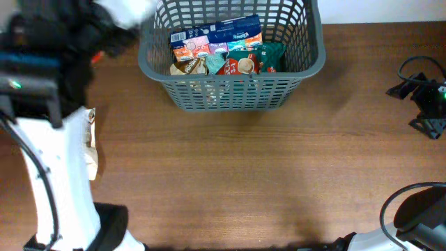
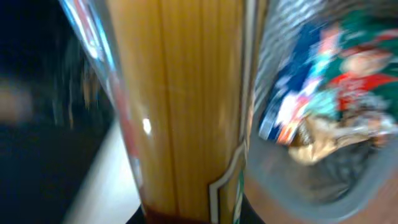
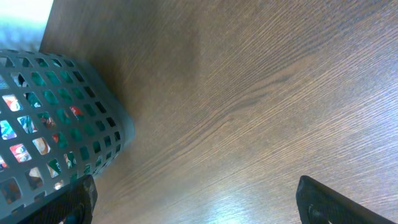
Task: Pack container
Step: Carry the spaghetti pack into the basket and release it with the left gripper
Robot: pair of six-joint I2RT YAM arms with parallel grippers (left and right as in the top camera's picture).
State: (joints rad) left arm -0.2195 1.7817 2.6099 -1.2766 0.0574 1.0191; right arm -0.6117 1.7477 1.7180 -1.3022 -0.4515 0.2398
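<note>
A large dark grey rectangular plastic basket (image 1: 230, 94) with lattice-slotted sides is being kept at the far edge of the brown wooden worktop (image 1: 265, 181), a little left of the middle. Blue-topped cartons (image 1: 216, 35), green and red packets (image 1: 254, 59) and a gold-brown pouch (image 1: 187, 66) are being held inside its walls.

In the overhead view the left tool (image 1: 115, 35) is being shown only as a dark blur just beside the basket's left rim. In the left wrist view a long clear-wrapped packet of yellow spaghetti (image 2: 180, 106) is being held close before the lens, blurred, and the basket behind it is being smeared. The tool is being kept closed on this packet, though its fingers are being hidden.

The right tool (image 3: 199, 208) is being held wide, its two black fingertips (image 3: 323, 199) being kept far apart above the worktop, near a corner of the basket. A pale paper packet (image 1: 90, 143) is being partly covered by the white left arm (image 1: 56, 188) on the worktop.
</note>
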